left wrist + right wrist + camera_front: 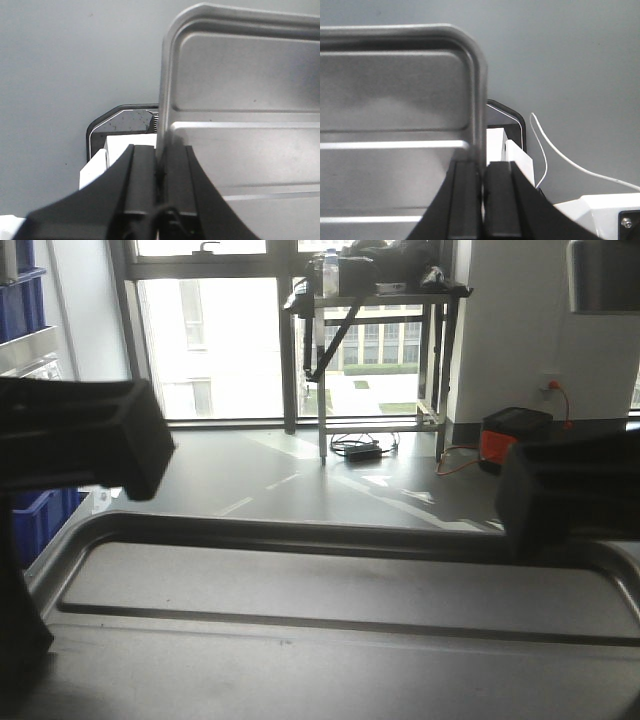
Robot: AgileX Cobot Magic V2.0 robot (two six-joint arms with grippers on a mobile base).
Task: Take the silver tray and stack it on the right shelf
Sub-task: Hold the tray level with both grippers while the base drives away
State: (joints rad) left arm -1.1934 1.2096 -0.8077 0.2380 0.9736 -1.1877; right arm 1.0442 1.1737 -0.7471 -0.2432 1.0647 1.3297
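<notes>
The silver tray (340, 590) fills the lower half of the front view, held level in the air, with a long raised ridge across its bottom. My left gripper (145, 445) is shut on the tray's left rim; in the left wrist view the jaws (160, 150) pinch the rim of the tray (240, 100). My right gripper (512, 502) is shut on the right rim; in the right wrist view it (483, 165) clamps the edge of the tray (395, 100). The right shelf is out of view.
A steel table (380, 300) with clutter stands at the window ahead. An orange-black device (512, 435) lies on the floor to its right, and cables (360, 448) lie on the floor beneath it. Blue bins (25, 300) and a blue crate (35, 520) are at left. A white cable (560, 155) runs below the tray.
</notes>
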